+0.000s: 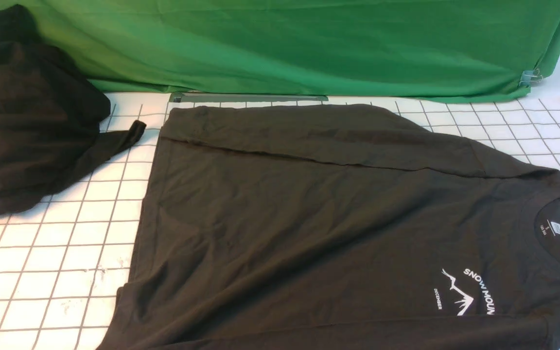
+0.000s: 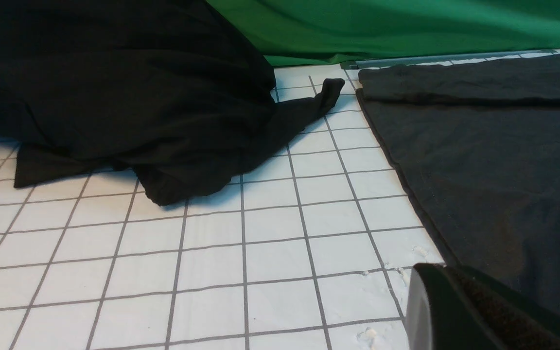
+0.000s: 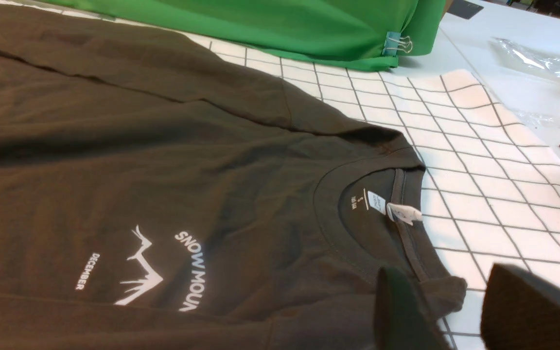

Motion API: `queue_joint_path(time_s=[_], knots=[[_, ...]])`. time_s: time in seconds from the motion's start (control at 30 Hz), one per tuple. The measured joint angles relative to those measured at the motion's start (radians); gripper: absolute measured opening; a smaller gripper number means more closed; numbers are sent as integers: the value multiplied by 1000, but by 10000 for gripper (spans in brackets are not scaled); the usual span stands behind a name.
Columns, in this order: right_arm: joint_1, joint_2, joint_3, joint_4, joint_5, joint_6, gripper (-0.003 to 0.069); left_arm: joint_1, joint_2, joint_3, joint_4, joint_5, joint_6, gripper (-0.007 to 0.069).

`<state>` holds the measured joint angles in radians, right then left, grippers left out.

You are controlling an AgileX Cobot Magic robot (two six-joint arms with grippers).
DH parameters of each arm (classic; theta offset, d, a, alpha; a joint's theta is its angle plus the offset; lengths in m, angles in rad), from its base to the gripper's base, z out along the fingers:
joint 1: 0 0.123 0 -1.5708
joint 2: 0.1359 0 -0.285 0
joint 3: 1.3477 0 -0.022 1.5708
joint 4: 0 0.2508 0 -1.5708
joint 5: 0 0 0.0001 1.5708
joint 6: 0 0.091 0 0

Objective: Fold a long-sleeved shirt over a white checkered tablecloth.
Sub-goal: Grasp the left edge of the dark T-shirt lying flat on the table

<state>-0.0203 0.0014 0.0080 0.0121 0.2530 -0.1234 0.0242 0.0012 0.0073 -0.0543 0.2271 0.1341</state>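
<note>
The long-sleeved shirt (image 1: pixel 309 218) lies flat, chest up, on the white checkered tablecloth (image 1: pixel 56 253). Its far sleeve is folded across the body, its neck points right, and the white mountain logo (image 1: pixel 464 291) shows. In the right wrist view my right gripper (image 3: pixel 447 291) stands part open well above the table, its fingers seen either side of the shoulder corner beside the collar and neck label (image 3: pixel 404 213). Tablecloth (image 3: pixel 494 194) shows between the fingers (image 3: pixel 401 311). In the left wrist view my left gripper (image 2: pixel 435 291) is shut and holds nothing. It hovers left of the shirt's hem, well above the tablecloth (image 2: pixel 212 272).
A lumpy black mass of cloth (image 1: pixel 27 112) lies at the far left, one strip reaching toward the shirt. Green fabric (image 1: pixel 309 43) hangs along the back, held by a binder clip (image 1: pixel 528 78). Clear plastic bags (image 3: pixel 533 58) lie beyond the cloth's right edge.
</note>
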Motion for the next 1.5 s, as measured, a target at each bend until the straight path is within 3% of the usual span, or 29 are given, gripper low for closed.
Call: queue_joint_path(time_s=[0.73, 0.83, 1.0, 1.07, 1.37, 1.5], knots=[[0, 0, 0, 0, 0, 0, 242, 0, 0, 0, 28, -16, 0, 21], [0, 0, 0, 0, 0, 0, 242, 0, 0, 0, -18, -91, -30, 21], [0, 0, 0, 0, 0, 0, 242, 0, 0, 0, -314, -265, -212, 21], [0, 0, 0, 0, 0, 0, 242, 0, 0, 0, -360, -318, -245, 21], [0, 0, 0, 0, 0, 0, 242, 0, 0, 0, -384, -471, -271, 21], [0, 0, 0, 0, 0, 0, 242, 0, 0, -6, -386, -726, -377, 21]])
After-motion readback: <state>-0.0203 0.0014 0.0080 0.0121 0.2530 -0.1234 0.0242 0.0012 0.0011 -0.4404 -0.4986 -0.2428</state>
